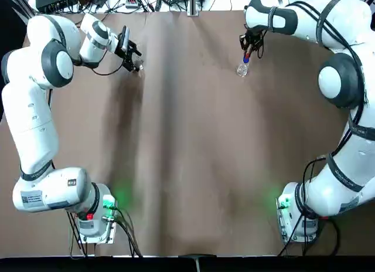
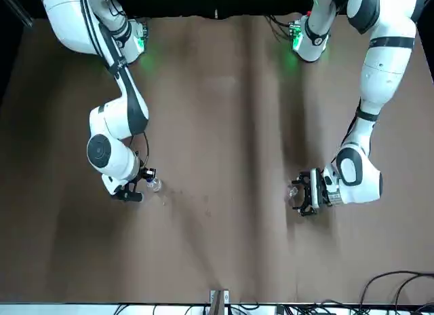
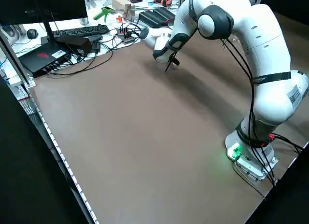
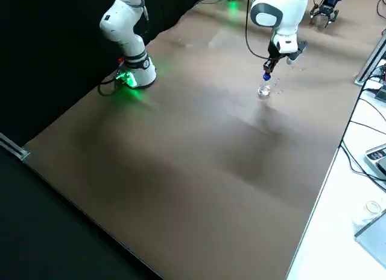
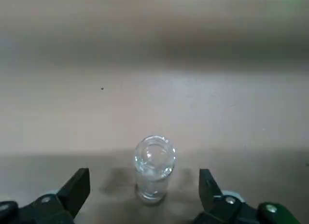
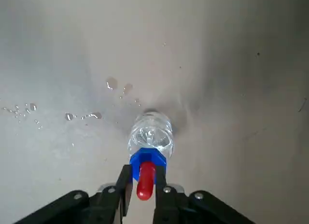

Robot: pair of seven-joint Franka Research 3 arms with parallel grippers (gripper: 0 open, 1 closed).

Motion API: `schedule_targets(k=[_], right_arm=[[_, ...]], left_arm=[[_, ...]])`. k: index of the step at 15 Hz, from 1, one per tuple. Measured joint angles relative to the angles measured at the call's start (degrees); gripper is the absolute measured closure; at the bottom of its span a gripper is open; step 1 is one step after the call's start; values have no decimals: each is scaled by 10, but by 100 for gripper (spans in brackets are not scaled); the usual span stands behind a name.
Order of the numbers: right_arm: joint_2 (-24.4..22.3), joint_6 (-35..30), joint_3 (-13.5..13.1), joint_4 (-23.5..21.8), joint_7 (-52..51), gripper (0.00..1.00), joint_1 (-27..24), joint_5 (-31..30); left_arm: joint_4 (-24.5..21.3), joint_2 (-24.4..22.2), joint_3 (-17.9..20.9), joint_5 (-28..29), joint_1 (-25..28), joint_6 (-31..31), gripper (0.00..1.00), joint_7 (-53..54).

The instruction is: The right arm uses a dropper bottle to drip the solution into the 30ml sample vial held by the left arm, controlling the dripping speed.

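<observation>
The dropper bottle [image 6: 150,137] has a clear body, a blue collar and a red top, and stands at the far right of the table [image 1: 242,68]. My right gripper [image 6: 144,181] reaches down from above and is partly open around the red top; it also shows in the top view [image 1: 249,51] and the front view [image 2: 133,188]. The 30ml sample vial [image 5: 153,166] is a small, clear, open-mouthed vial upright on the table at the far left [image 1: 138,66]. My left gripper [image 5: 144,175] is open, one finger on each side of the vial and apart from it [image 2: 306,191].
Small drops of liquid [image 6: 82,117] lie on the brown table beside the dropper bottle. Cables, a keyboard and electronics [image 3: 72,38] crowd the strip beyond the table's far edge. Both arm bases [image 1: 96,216] [image 1: 296,213] stand at the near edge.
</observation>
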Motion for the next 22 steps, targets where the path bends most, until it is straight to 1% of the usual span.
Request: schedule_targets(k=[6,8,9,11,12,13,14,15,18,19,20,21,22], right_arm=[[0,-6,0,0,0,75,0,0],[0,-7,0,0,0,76,0,0],[0,-7,0,0,0,76,0,0],[0,-7,0,0,0,78,0,0],[0,-7,0,0,0,80,0,0],[0,-7,0,0,0,84,0,0],[0,-7,0,0,0,93,0,0],[0,-7,0,0,0,95,0,0],[0,-7,0,0,0,95,0,0],[0,-7,0,0,0,95,0,0],[0,-7,0,0,0,95,0,0],[0,-7,0,0,0,95,0,0],[0,-7,0,0,0,95,0,0]], left_arm=[[0,0,-1,0,-6,0,1,0],[0,0,-1,0,-8,1,3,0],[0,0,-1,0,-9,1,11,0],[0,0,-1,0,-9,1,13,0],[0,0,0,0,-8,1,21,0],[0,0,0,0,-8,1,21,0],[-1,0,0,0,-8,1,21,0],[-1,0,1,0,-8,1,22,0],[-2,0,2,0,-7,2,25,0],[-2,0,2,0,-7,2,30,0],[-2,0,2,0,-7,2,37,0],[-2,0,2,0,-7,2,37,0],[-2,0,2,0,-7,2,41,0]])
